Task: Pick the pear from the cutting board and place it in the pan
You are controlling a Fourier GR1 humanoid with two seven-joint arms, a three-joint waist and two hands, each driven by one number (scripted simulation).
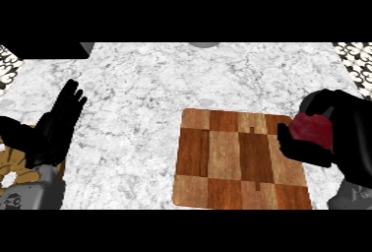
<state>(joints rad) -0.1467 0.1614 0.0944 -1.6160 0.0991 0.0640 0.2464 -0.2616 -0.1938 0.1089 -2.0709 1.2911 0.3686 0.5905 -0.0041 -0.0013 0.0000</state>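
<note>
We find the right hand [355, 140] at the right edge of the head view, with its fingers [305, 150] and thumb curled round the pear [314, 130]. The pear shows as a dark red, rounded body between the fingers above it and the thumb below it. The palm covers its right side, so only the left part of the fruit is visible.

The cutting board [236, 157] lies directly to the left of this hand and reaches under its thumb. It is a wooden slab of light and dark blocks, flat on the white marbled counter [138, 98]. The held pear sits at the board's far right corner, beside its right edge. We cannot tell whether the fruit touches the board or hangs above it.

The left hand [58, 128] shows at the left edge of the view, well apart from the board. Its fingers are straight and point away from the robot, and it holds nothing. Below this hand, partly covered by its grey forearm, is a brown patterned thing [13, 165] which we cannot identify.
</note>
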